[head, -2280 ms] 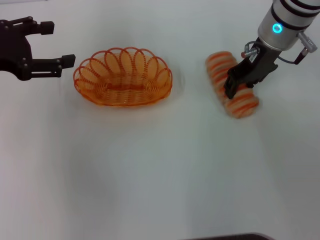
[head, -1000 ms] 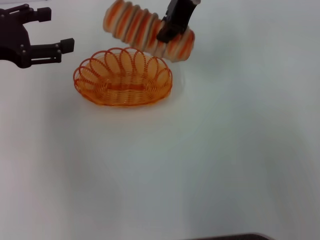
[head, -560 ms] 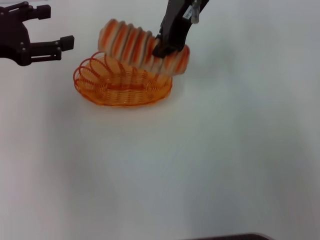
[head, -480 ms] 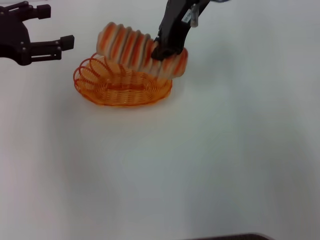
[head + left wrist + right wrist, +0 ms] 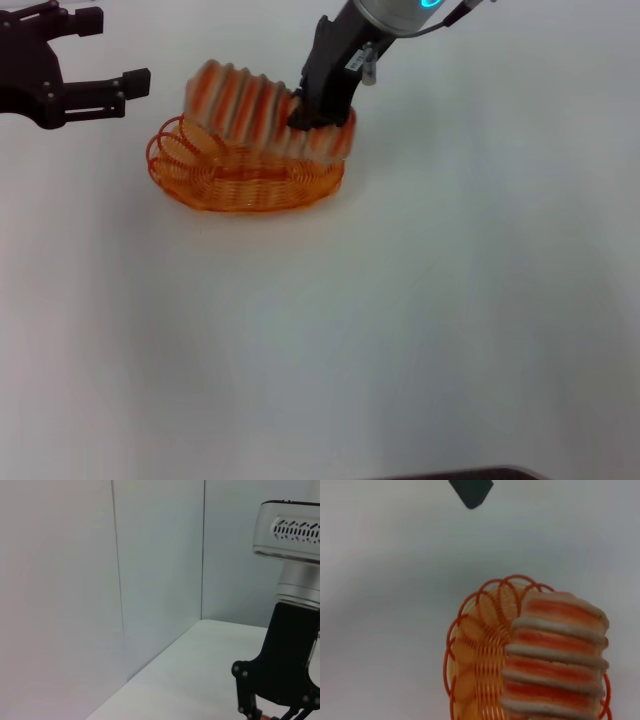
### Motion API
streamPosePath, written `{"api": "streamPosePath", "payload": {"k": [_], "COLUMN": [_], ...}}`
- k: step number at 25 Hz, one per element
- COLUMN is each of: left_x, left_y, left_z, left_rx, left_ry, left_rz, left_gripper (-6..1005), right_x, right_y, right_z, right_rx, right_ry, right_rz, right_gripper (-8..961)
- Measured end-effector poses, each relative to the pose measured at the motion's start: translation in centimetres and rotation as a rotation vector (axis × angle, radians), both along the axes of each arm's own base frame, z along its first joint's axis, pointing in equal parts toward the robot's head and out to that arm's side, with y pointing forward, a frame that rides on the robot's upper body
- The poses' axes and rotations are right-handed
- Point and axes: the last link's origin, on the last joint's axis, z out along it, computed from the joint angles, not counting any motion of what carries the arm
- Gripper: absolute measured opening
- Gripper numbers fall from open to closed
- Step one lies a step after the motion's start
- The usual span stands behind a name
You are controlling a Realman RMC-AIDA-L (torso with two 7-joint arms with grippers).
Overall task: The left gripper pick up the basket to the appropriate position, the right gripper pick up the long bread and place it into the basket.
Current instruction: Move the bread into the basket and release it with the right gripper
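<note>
The orange wire basket [image 5: 235, 188] rests on the white table, left of centre in the head view. Just above it, the long bread [image 5: 250, 108], tan with orange-red stripes, hangs tilted, with its right end lowest at the basket's far rim. My right gripper [image 5: 318, 100] is shut on that right end. The right wrist view shows the bread [image 5: 557, 655] over the basket [image 5: 475, 645]. I cannot tell whether the two touch. My left gripper [image 5: 118, 50] stays open and empty at the far left, apart from the basket.
White tabletop surrounds the basket on all sides. In the left wrist view, grey wall panels [image 5: 100, 580] stand behind the table, and the right arm's silver cuff and black claw [image 5: 287, 670] show farther off.
My right gripper lifted the bread from the table's right side, carried it left over the basket and lowered it towards the rim. The left gripper and the basket stayed put.
</note>
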Motion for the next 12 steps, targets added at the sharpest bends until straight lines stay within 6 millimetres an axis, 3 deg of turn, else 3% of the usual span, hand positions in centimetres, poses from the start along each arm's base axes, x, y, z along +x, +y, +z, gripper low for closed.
{"api": "streamPosePath", "payload": {"k": [12], "left_x": [0.05], "left_y": [0.13], "left_z": [-0.22], "left_rx": [-0.006], "left_ry": [-0.003], "left_rz": [0.001], "left_gripper": [874], "right_x": [-0.34], "right_y": [-0.14], "right_z": [-0.70], "right_rx": [-0.012], "right_ry": [0.007], "right_rz": [0.030], "right_gripper": [176]}}
